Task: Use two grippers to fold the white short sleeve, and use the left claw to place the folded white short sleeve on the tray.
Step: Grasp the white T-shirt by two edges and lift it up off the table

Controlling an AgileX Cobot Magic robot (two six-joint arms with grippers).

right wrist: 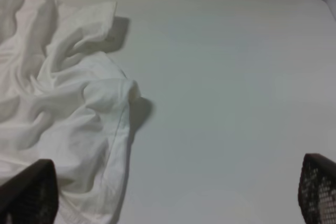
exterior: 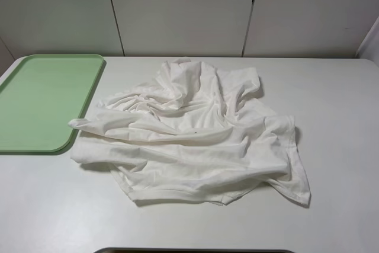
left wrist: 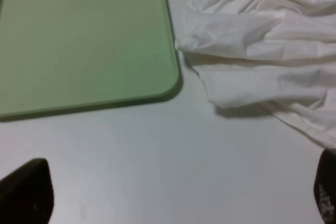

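Note:
The white short sleeve (exterior: pixel 192 131) lies crumpled and unfolded in the middle of the white table, its left edge beside the tray. The light-green tray (exterior: pixel 41 102) sits at the table's left with nothing on it. Neither arm shows in the high view. In the left wrist view the left claw (left wrist: pixel 176 198) is open and holds nothing, above bare table near the tray's corner (left wrist: pixel 157 90) and the shirt's edge (left wrist: pixel 262 61). In the right wrist view the right gripper (right wrist: pixel 173 192) is open and holds nothing, by the shirt's right side (right wrist: pixel 68 103).
The white table (exterior: pixel 337 146) runs to a pale panelled wall (exterior: pixel 183 10) at the back. A dark edge (exterior: pixel 195 250) shows at the bottom of the high view.

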